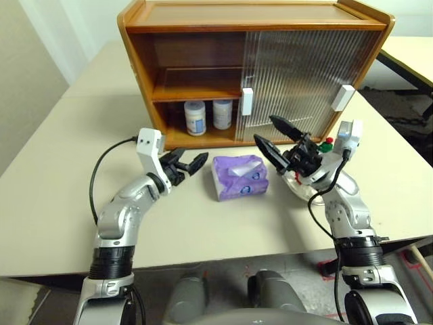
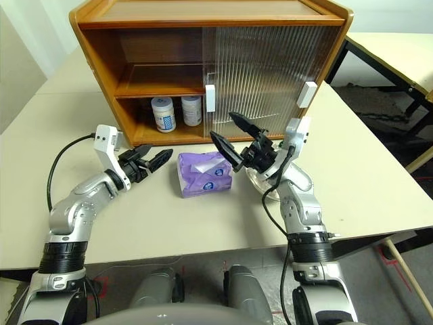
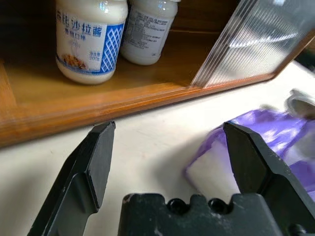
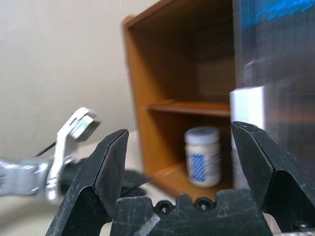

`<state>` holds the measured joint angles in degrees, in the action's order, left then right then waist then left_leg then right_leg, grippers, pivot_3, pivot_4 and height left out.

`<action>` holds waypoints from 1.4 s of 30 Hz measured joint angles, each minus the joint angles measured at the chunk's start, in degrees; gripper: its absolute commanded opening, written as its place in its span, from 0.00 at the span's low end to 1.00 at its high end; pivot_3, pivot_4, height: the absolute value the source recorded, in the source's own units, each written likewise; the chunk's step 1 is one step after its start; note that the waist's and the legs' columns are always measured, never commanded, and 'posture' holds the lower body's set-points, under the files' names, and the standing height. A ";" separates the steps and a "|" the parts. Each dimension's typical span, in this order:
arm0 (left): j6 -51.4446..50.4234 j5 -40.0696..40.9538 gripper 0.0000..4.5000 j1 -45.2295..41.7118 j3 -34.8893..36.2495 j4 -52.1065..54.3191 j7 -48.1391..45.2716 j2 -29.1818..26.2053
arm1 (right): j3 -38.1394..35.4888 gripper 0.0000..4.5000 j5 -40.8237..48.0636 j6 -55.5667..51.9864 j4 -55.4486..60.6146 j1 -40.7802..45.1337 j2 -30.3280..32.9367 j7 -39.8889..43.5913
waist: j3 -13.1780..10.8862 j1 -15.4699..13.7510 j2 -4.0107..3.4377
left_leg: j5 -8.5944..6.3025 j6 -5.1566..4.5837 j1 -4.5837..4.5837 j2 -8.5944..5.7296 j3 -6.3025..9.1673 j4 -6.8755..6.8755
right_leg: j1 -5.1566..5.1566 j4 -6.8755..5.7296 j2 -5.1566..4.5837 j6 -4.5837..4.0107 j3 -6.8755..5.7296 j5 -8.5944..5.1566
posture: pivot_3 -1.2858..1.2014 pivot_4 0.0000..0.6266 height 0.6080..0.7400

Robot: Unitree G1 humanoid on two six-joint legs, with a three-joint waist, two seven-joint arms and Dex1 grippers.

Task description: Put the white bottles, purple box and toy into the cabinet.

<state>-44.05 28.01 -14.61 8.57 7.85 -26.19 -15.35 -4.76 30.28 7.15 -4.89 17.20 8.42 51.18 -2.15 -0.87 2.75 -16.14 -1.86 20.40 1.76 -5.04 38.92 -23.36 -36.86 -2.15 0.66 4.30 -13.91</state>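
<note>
- The cabinet stands at the far edge of the worktop, its left half uncovered — both ribbed sliding doors sit over the right half
- The two white bottles stand side by side on the cabinet's bottom level, just left of the nearer door's white handle
- The purple box lies on the worktop in front of the cabinet, between the two hands, touching neither
- The toy — only a bit of red, green and white shows — lies behind the right hand, toward the worktop's right edge
- Left hand hovers low just left of the purple box, fingers spread wide, holding nothing
- Right hand is raised just right of the box, pointing toward the cabinet, fingers wide, holding nothing
</note>
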 measured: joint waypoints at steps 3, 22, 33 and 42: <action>-8.37 3.51 0.99 -0.35 0.70 2.53 1.32 -0.73 | -0.60 1.00 -0.32 2.45 -0.05 0.08 -0.24 -0.87 | 0.00 0.12 -0.01 | -0.01 0.02 0.01 -0.02 0.00 -0.01 | 0.00 0.01 0.00 0.02 0.03 -0.01 | 0.55 0.00 1.00; -26.00 11.52 0.61 -2.95 2.51 -0.11 6.87 8.30 | -0.38 1.00 -2.77 7.39 -2.37 -1.40 0.27 -0.63 | 0.00 2.07 -0.03 | -0.05 0.09 -0.03 -0.08 -0.05 0.00 | 0.01 0.01 0.19 0.05 0.45 -0.06 | 0.54 0.00 1.00; -25.71 13.45 0.00 -2.75 7.00 -0.49 6.98 8.27 | -0.41 1.00 -2.72 7.69 -4.03 -0.73 0.32 -0.02 | 0.00 2.92 -0.04 | -0.05 0.10 -0.07 -0.09 -0.11 0.00 | 0.00 0.01 0.20 0.07 0.58 -0.07 | 0.55 0.00 1.00; -27.00 19.54 0.00 -2.42 15.46 5.00 11.62 8.64 | -0.57 1.00 -0.40 7.78 -5.58 1.57 0.11 3.42 | -0.01 2.70 -0.03 | -0.06 0.12 -0.05 -0.07 -0.09 -0.01 | -0.01 0.01 0.19 0.08 0.56 -0.07 | 0.57 0.00 1.00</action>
<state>-71.04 47.56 -17.03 24.02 12.84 -14.56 -6.71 -5.32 29.89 14.93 -10.47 18.77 8.54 54.60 -2.16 1.83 2.72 -16.20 -1.74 20.36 1.69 -5.13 38.91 -23.37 -36.84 -1.96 0.74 4.87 -13.97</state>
